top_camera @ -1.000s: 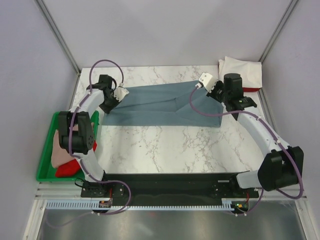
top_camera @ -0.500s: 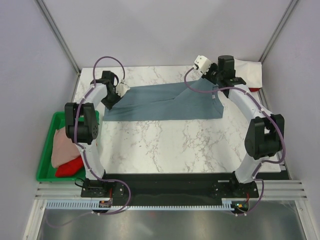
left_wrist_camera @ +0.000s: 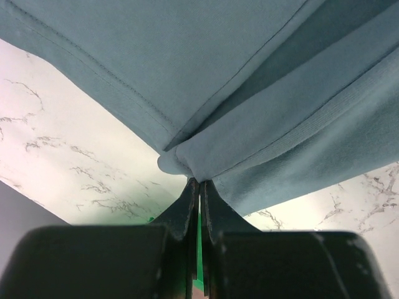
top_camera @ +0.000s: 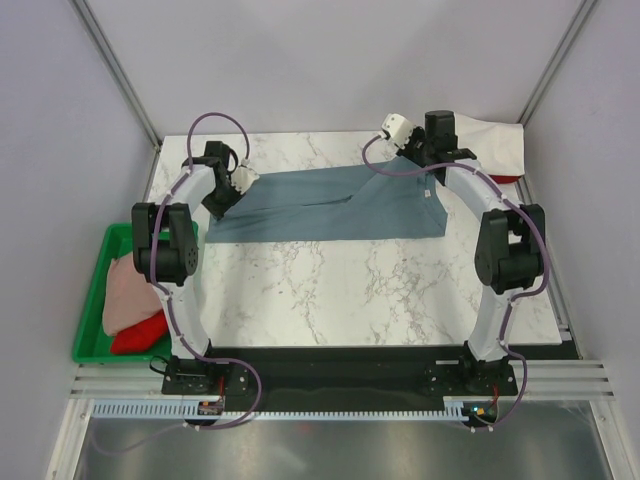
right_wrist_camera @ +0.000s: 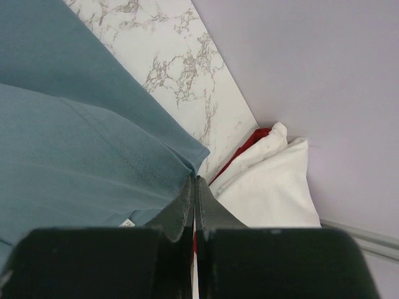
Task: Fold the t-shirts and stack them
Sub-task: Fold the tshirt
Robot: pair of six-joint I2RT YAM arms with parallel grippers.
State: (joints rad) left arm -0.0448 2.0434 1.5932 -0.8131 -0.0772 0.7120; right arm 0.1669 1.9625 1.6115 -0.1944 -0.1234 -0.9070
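Folding under way: the slate blue-grey t-shirt (top_camera: 330, 205) lies stretched along the far edge of the desk (top_camera: 350, 290), pinned at both ends by the two arms. The left end effector (top_camera: 232, 190) has its fingers pressed together on a gathered bunch of cloth at the shirt's left end, near the far left corner. The right end effector (top_camera: 428, 165) is likewise clamped tight on the shirt's hem toward the far right corner. The step looks like an early lengthwise fold, and the next move would call for both arms to carry their held edges across together, keeping the cloth taut. A folded white t-shirt (top_camera: 490, 145) over a red t-shirt (top_camera: 510, 179) waits in the far right corner. A pale pink t-shirt (top_camera: 128, 295) sits in the green tray (top_camera: 88, 310) off the near left corner.
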